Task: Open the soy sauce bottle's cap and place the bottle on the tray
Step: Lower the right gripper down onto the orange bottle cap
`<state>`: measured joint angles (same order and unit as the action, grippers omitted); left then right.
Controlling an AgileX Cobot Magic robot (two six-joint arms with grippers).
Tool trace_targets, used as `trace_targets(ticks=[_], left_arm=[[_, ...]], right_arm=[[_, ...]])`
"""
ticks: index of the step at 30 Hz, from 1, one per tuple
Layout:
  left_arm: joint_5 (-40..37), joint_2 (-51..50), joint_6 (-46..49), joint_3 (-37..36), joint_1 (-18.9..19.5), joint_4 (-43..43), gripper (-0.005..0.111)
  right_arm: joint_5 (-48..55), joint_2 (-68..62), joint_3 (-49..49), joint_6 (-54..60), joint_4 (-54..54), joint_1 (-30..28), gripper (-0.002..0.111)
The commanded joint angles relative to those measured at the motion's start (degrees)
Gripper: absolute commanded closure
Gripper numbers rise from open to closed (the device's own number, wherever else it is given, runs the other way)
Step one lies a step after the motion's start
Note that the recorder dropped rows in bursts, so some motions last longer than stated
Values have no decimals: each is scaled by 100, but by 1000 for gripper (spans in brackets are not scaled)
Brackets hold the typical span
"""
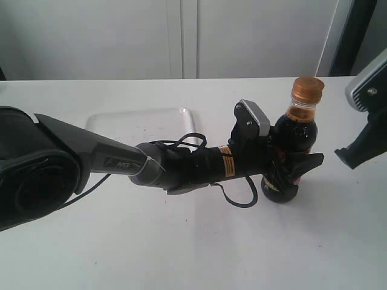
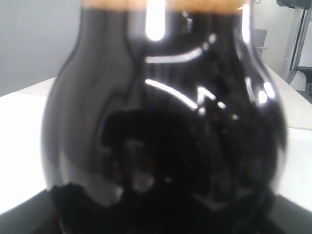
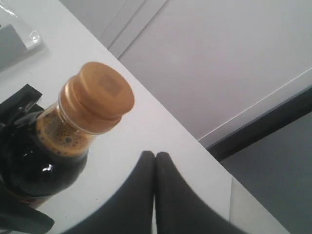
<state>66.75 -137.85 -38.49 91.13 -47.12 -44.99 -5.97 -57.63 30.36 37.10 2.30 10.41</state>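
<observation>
The soy sauce bottle (image 1: 294, 136) stands upright on the white table, right of centre, its copper-orange cap (image 1: 308, 89) closed. My left gripper (image 1: 289, 169) reaches across from the left and is shut on the bottle's lower body. In the left wrist view the dark bottle (image 2: 165, 117) fills the frame. My right gripper (image 1: 344, 158) hangs to the right of the bottle, apart from it, fingers pressed together with nothing held. The right wrist view shows the cap (image 3: 100, 95) beside the shut fingertips (image 3: 155, 156). The white tray (image 1: 142, 124) lies flat behind the left arm.
A pale wall with cabinet panels (image 1: 181, 36) runs behind the table's far edge. A dark vertical post (image 1: 351, 33) stands at the back right. The left arm (image 1: 91, 160) and its cables stretch across the table's middle.
</observation>
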Motion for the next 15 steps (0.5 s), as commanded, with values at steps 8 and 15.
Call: trace_targets(ticks=[8,15], left_arm=[[321,51,-44,18,-31,19,106],[321,51,-44,18,-31,19,106]], right_arm=[[-455,-569,104,785,24,-21,108],[-378,-1078,446,785,9,-21,108]])
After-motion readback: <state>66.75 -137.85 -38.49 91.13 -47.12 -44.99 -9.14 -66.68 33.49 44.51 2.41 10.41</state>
